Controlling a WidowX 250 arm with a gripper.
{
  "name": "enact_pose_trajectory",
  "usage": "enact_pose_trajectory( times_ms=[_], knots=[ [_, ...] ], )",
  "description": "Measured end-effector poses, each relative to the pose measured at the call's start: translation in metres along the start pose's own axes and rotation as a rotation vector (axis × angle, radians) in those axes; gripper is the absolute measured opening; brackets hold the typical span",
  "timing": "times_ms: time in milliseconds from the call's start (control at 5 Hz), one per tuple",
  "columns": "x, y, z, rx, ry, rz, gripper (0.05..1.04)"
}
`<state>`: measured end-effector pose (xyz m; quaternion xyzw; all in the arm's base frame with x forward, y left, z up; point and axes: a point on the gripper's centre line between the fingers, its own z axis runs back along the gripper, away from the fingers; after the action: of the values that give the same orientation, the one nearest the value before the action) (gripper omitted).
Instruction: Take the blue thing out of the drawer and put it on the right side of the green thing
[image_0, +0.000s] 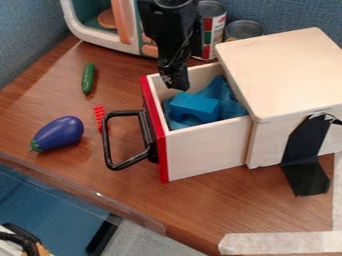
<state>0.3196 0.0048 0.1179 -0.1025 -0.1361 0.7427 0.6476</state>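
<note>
The gripper hangs over the back left part of the open drawer, its tip close above the blue thing. That blue block, arch-shaped, lies inside the drawer on a crumpled blue cloth. No contact between gripper and block can be made out. The green thing, a small cucumber, lies on the table to the left, behind the purple eggplant.
A purple eggplant and a small red brick lie left of the drawer's black handle. The wooden box top rises at right. Cans and a toy microwave stand behind.
</note>
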Motion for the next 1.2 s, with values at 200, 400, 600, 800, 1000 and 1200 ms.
enact_pose_trajectory(
  times_ms=[200,400,600,800,1000,1200],
  knots=[
    [-0.004,0.002,-0.004,0.002,-0.004,-0.005,1.001],
    [-0.008,0.012,-0.010,0.016,-0.011,-0.027,1.001],
    [-0.011,0.018,-0.014,0.027,-0.016,-0.042,1.001],
    [-0.011,0.019,-0.020,0.031,-0.030,-0.044,1.001],
    [-0.011,0.022,-0.030,0.052,-0.050,-0.042,1.001],
    [-0.013,0.020,-0.039,0.066,-0.066,-0.040,1.001]
  ],
)
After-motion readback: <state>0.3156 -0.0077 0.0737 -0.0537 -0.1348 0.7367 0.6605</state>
